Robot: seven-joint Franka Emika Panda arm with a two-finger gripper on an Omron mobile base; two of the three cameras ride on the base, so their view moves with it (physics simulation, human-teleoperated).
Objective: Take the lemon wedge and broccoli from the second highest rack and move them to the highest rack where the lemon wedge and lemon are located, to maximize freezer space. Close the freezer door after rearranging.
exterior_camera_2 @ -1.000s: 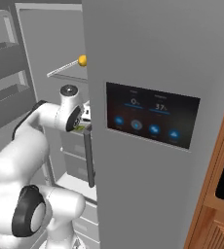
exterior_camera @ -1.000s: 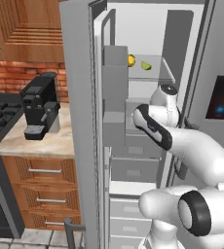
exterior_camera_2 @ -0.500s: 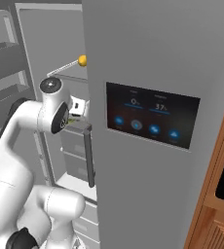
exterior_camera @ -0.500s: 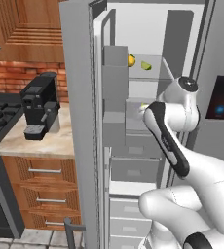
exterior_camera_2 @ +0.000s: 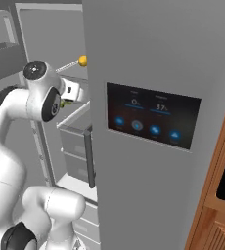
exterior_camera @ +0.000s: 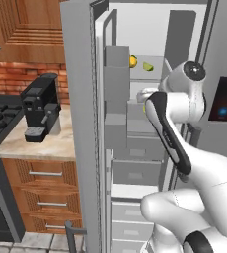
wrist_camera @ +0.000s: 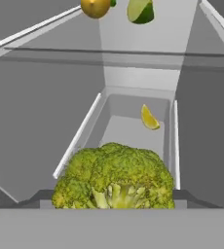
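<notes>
Broccoli [wrist_camera: 114, 177] before wedge [wrist_camera: 149, 118] (same rack)

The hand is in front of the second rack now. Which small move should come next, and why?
Probably ease the hand up toward the highest rack with the broccoli. It fills the near bottom of the hand view, with the lemon wedge lying farther back on the rack below. The fingertips hold the broccoli.

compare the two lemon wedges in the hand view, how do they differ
The upper lemon wedge sits on the highest rack beside the whole lemon; the lower lemon wedge lies on the rack below, behind the broccoli. The upper one looks greenish and bigger in the picture; the lower one is plain yellow, slimmer and tilted. Both are cut citrus slices with curved rinds.
</notes>
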